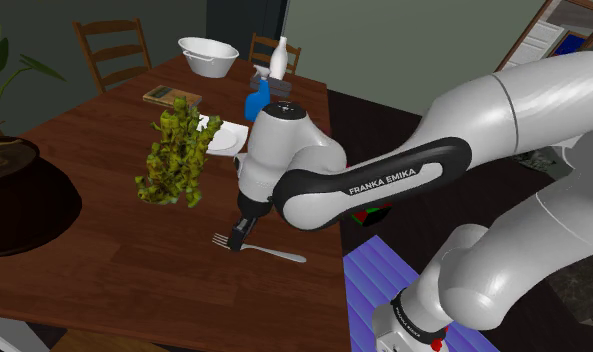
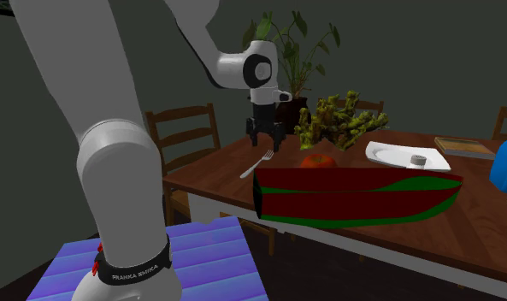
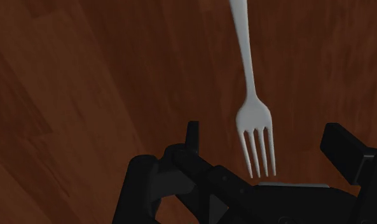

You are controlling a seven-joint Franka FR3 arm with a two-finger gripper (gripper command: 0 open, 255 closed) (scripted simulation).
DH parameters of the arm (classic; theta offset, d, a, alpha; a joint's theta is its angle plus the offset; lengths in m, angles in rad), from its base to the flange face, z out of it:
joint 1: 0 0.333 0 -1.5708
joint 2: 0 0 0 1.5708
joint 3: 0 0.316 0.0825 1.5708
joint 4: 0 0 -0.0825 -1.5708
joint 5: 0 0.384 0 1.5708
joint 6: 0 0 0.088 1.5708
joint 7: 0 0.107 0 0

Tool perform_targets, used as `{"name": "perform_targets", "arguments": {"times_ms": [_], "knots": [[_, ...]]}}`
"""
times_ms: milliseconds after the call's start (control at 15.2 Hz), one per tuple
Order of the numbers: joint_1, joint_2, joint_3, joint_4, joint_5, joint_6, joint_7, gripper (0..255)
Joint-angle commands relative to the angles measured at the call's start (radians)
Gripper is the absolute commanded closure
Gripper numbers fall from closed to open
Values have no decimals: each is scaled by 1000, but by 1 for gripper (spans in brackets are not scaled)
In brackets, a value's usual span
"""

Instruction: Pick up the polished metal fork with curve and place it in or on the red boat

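The red boat sits near, on the table. A bit farther back, the shiny fork lies flat on the wood, not in the boat yet. The hand hangs over its prongs, fingers wide apart, holding nothing. Grabbing, lifting and dropping are all left.

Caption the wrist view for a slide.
Gripper above the fork lying on the wooden table, jaws open either side of its tines, not touching.
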Motion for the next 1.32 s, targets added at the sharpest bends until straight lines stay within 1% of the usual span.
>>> {"name": "perform_targets", "arguments": {"times_ms": [0, 330, 858, 924, 1254], "knots": [[3, 19, 8, -14, -9, 32, 11, 0], [-2, 73, 15, -30, -39, 99, 33, 0], [-2, 73, 15, -31, -39, 99, 33, 0], [-2, 73, 15, -31, -39, 99, 33, 255], [-3, 73, 13, -30, -39, 98, 31, 255]]}}
